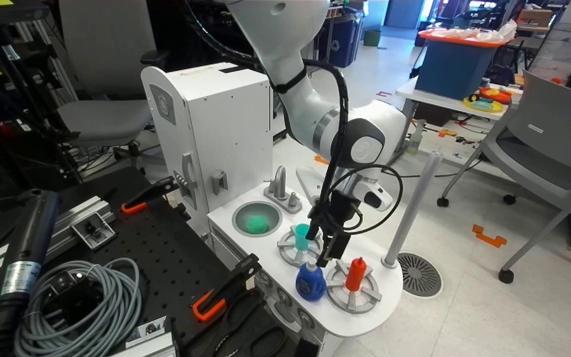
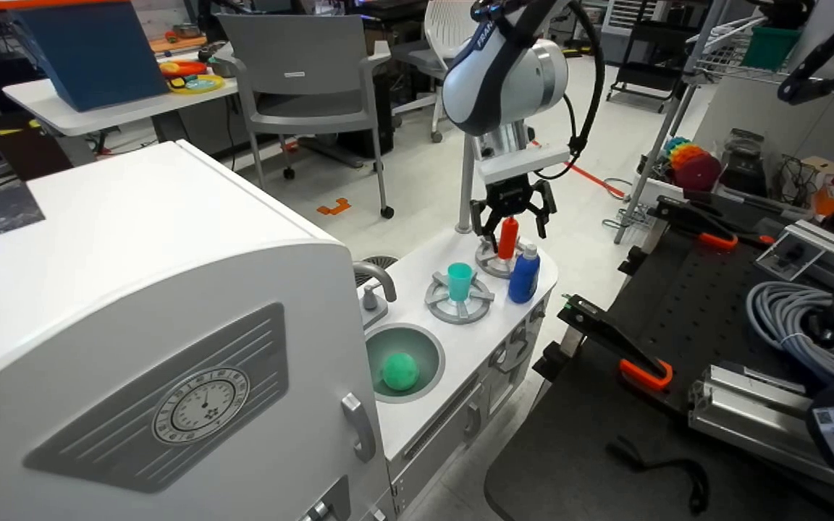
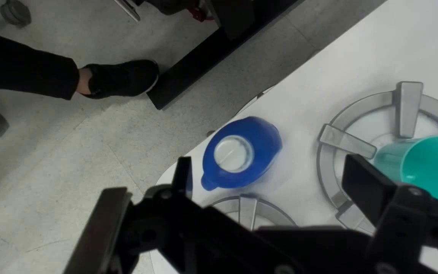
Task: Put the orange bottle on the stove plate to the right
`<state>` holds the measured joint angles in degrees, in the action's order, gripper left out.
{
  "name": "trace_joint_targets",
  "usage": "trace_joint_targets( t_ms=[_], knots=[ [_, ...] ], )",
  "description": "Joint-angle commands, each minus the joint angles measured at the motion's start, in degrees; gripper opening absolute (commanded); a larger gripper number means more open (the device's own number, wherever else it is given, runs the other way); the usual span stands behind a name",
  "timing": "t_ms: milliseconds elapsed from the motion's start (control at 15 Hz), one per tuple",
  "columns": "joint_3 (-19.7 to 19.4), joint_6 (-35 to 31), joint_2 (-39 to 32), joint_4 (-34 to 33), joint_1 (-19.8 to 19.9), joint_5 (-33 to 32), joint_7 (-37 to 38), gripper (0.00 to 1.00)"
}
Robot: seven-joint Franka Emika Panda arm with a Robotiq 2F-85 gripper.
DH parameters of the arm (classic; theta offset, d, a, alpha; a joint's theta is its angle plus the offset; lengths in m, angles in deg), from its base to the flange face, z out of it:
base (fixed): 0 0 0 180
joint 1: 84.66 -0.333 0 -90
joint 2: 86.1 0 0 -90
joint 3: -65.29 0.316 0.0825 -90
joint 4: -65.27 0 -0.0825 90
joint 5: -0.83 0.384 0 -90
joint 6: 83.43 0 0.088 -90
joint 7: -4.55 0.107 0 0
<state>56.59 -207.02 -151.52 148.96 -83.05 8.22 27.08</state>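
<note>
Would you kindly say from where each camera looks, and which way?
In an exterior view: high by the black perforated tabletop, facing across the white toy counter; white arm and black claw show.
In an exterior view: high by the tall white cabinet, facing along the counter; arm and claw show.
Wrist view: on the arm, facing down at the rounded blue plastic bottle; claw fingers show.
Both exterior views share the slim red-orange plastic bottle.

Blue bottle (image 3: 246, 154) upright in the wrist view, white cap (image 3: 230, 154) toward camera, near edge of worktop (image 3: 350, 68). Right of bottle: teal cup (image 3: 434, 165) on spoked burner ring (image 3: 350, 142). Lower in view, just beside bottle: second burner ring (image 3: 247, 210), mostly hidden by claw (image 3: 267, 163), fingers (image 3: 367, 186) spread wide. Higher than bottle in view: black bar (image 3: 215, 56). Left of bottle: black shoe (image 3: 126, 78) on floor (image 3: 70, 156).
</note>
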Motion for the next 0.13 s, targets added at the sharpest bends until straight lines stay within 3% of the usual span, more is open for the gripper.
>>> trace_joint_targets(
  t_ms=[0,67],
  knots=[
    [0.2,0.15,-0.21,-0.58,0.21,-0.25,0.15,1.0],
    [0.18,0.1,-0.55,-0.9,0.28,-0.24,0.15,1.0]
  ],
)
